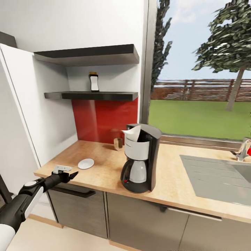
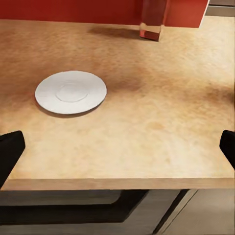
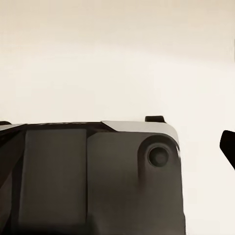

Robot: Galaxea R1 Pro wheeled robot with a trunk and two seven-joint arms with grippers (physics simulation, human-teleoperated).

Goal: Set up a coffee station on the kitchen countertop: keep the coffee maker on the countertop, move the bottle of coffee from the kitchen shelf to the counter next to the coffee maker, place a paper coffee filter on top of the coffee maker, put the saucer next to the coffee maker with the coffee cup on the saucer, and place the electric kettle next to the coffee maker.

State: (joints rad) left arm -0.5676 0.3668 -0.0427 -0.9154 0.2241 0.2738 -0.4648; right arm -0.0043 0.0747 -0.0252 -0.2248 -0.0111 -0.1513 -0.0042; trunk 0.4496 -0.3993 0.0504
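Note:
The black and silver coffee maker [image 1: 139, 164] stands on the kitchen countertop [image 1: 174, 190], with the white paper coffee filter [image 1: 132, 133] on its top. The bottle of coffee [image 1: 93, 82] stands on the kitchen shelf [image 1: 104, 95]. The white saucer [image 1: 86, 163] [image 2: 71, 92] lies flat on the counter, left of the machine. My left gripper [image 1: 68, 173] [image 2: 117, 152] hovers open at the counter's front left corner, short of the saucer, with nothing between its fingers. In the right wrist view one fingertip [image 3: 228, 147] sits far to the side over pale floor. The coffee cup and electric kettle are out of view.
A small tan box [image 1: 118, 143] [image 2: 152, 24] stands by the red backsplash behind the saucer. A steel sink [image 1: 216, 176] with a faucet [image 1: 244, 150] takes the counter's right end under the window. The robot's dark base [image 3: 98, 181] lies below my right gripper.

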